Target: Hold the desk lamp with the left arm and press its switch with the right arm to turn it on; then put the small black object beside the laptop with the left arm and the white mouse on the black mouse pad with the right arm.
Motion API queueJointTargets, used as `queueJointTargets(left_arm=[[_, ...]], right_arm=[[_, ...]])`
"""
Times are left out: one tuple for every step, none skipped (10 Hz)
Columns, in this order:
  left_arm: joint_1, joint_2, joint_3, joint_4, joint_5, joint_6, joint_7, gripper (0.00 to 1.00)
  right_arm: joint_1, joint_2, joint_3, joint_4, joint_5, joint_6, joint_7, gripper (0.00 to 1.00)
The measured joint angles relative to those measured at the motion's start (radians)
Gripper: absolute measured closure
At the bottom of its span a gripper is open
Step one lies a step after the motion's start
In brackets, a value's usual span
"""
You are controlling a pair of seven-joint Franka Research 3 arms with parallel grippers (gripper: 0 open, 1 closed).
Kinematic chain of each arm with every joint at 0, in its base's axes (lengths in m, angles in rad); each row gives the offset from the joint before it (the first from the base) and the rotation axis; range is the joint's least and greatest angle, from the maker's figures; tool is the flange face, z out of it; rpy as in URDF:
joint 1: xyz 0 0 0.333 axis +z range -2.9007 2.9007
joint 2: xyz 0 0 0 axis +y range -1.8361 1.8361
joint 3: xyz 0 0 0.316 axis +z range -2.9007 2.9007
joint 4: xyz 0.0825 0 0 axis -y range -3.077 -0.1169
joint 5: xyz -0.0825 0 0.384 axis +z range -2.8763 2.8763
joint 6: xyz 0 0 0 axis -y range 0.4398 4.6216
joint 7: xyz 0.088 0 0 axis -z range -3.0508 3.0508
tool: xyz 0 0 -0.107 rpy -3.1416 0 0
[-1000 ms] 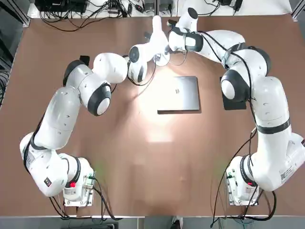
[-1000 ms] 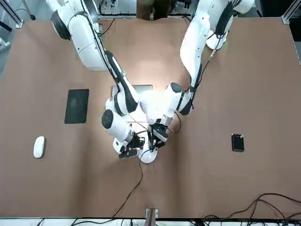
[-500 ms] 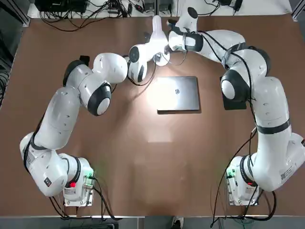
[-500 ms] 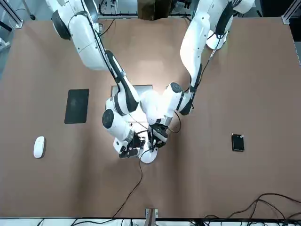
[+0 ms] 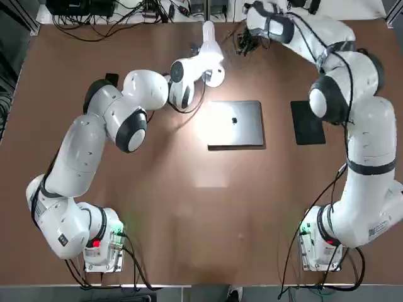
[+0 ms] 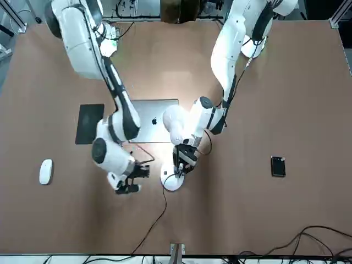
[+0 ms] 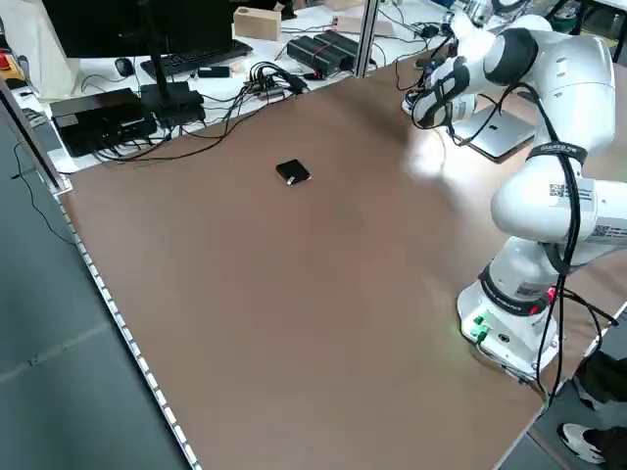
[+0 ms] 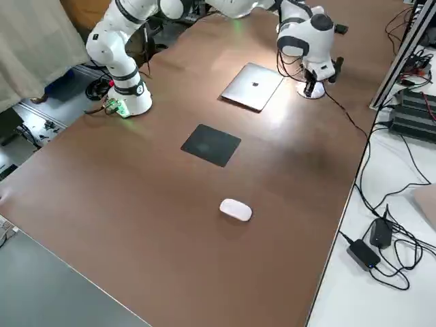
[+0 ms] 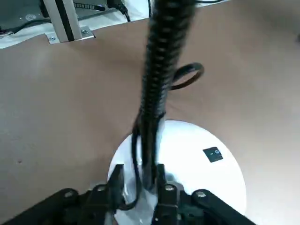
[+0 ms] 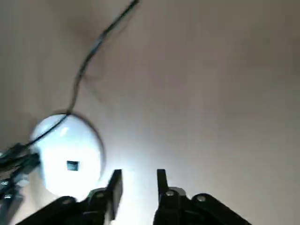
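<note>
The brown counter (image 5: 189, 220) carries the lit desk lamp (image 6: 172, 180); its head shows beside the left arm. The left end effector (image 9: 139, 180) sits around the lamp's neck, fingers slightly released. The right end effector (image 6: 132, 180) hovers beside the base, empty and parted. The laptop (image 5: 236, 124) shows a dark Apple logo.

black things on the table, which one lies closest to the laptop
The mouse pad, the flat matte rectangle just beside the laptop. The small glossy black object lies far off on the other side, past the lamp.
</note>
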Motion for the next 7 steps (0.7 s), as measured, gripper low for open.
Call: queueJointTargets(left_arm=[[0.001, 0.0, 0.0, -0.003, 0.0, 0.0, 0.0, 0.43], [0.001, 0.0, 0.0, -0.008, 0.0, 0.0, 0.0, 0.27], [0.0, 0.0, 0.0, -0.014, 0.0, 0.0, 0.0, 0.13], [0.0, -0.003, 0.0, -0.022, 0.0, 0.001, -0.001, 0.0], [0.0, -0.012, -0.001, -0.035, 0.0, 0.001, -0.001, 0.0], [-0.001, -0.027, -0.003, -0.055, 0.0, 0.001, -0.001, 0.0], [-0.001, -0.045, -0.004, -0.075, 0.0, 0.001, -0.001, 0.0]], right_arm=[[-0.008, -0.026, -0.052, 0.0, -0.068, -0.061, -0.001, 0.43], [-0.014, -0.041, -0.1, 0.0, -0.142, -0.087, -0.001, 0.26], [-0.028, -0.045, -0.137, 0.0, -0.186, -0.092, -0.013, 0.13], [-0.064, -0.045, -0.163, -0.003, -0.2, -0.092, -0.066, 0.0], [-0.129, -0.044, -0.174, -0.006, -0.202, -0.09, -0.155, 0.0], [-0.213, -0.043, -0.176, -0.011, -0.202, -0.083, -0.252, 0.0], [-0.303, -0.041, -0.174, -0.016, -0.201, -0.071, -0.345, 0.0]])
